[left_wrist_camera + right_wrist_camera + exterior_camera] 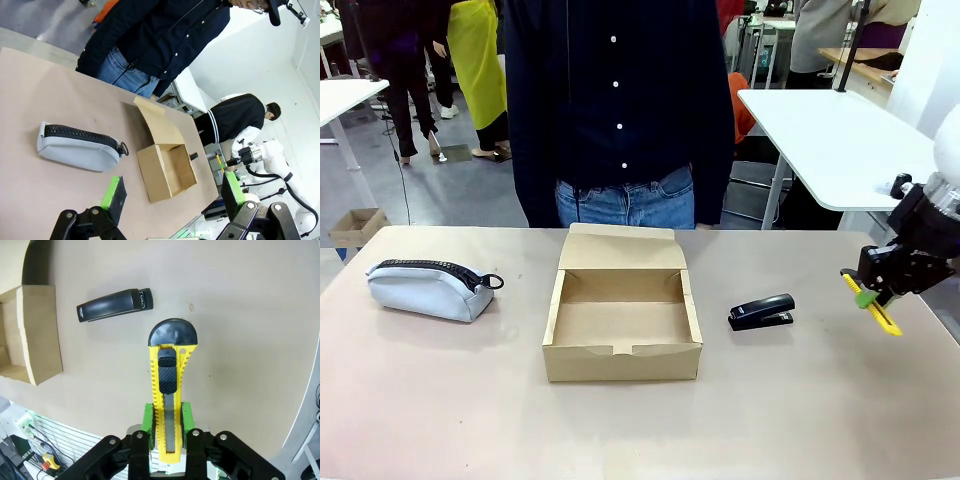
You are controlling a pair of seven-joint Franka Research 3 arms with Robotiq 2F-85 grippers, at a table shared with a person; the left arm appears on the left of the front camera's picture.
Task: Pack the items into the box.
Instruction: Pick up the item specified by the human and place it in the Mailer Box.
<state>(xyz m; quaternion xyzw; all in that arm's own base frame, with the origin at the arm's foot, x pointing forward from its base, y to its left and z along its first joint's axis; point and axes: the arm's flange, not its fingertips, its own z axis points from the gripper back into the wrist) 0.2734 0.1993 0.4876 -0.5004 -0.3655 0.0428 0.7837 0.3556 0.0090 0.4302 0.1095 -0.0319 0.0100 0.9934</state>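
Beige table point(800, 400), front view, with a person standing at its far edge. The open box point(620, 322) sat mid-table, empty. The stapler point(761, 312) lay at its 3 o'clock and a grey pouch point(428, 287) at its 9 o'clock. Farther toward 3 o'clock, the right gripper point(868, 296) was clamped on the yellow utility knife point(876, 310), apparently held off the surface. The left gripper point(172, 195) stood with jaws apart, empty. A good carry would clear the stapler and the box's 3 o'clock wall before lowering the knife flat inside.

Front looking across the bench point(800, 400) at the person, left wrist rolled and far off, right wrist close, straight down, with the box point(620, 362) shared by all three.
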